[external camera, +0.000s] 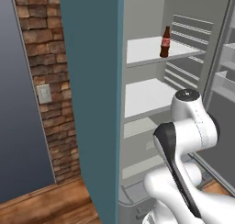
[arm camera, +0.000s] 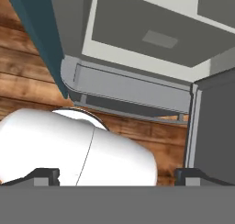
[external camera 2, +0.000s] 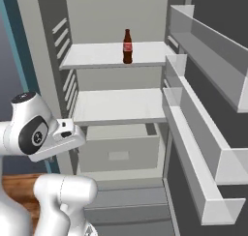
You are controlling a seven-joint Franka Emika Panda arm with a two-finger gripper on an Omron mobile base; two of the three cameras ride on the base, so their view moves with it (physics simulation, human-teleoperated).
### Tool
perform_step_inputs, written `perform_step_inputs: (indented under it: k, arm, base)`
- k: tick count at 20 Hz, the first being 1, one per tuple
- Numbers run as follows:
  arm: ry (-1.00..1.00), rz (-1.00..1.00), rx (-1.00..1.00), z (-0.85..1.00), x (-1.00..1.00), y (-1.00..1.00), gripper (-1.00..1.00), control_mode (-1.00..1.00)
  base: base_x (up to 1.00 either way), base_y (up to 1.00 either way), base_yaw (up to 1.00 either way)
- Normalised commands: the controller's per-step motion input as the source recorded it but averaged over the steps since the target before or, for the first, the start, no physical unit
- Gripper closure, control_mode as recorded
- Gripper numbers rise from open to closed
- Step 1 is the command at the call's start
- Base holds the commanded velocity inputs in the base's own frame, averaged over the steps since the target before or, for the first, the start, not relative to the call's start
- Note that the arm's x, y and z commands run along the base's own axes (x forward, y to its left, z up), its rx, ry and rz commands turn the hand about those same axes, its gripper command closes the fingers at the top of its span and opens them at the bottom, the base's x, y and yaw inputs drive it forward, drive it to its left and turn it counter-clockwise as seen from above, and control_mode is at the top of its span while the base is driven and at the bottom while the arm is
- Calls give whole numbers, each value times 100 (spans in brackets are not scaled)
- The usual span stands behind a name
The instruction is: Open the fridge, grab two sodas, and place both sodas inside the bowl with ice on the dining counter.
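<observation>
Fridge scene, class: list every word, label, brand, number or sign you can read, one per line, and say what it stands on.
No text can be read anywhere.
The cola bottle on the fridge's upper shelf has a red label; any lettering on it is too small and blurred to read.

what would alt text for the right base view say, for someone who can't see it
An open fridge with white shelves, a single dark cola bottle with a red label standing upright on the upper shelf. The shelf below it is bare, with a closed grey drawer underneath and door bins along the right. The robot's white arm rises at lower left.
</observation>
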Motion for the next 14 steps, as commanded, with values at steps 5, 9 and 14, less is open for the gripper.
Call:
perform_step_inputs:
  k: [5, 9, 14]
  arm:
    - [-6, 0, 9, 9, 33, -32, -100, -100]
    - [-30, -2, 16, 66, 27, -47, -100, -100]
    - [-35, -5, 15, 85, 22, -30, -100, -100]
  base:
    - [28, -12, 0]
    - [0, 0, 0]
    - [0, 0, 0]
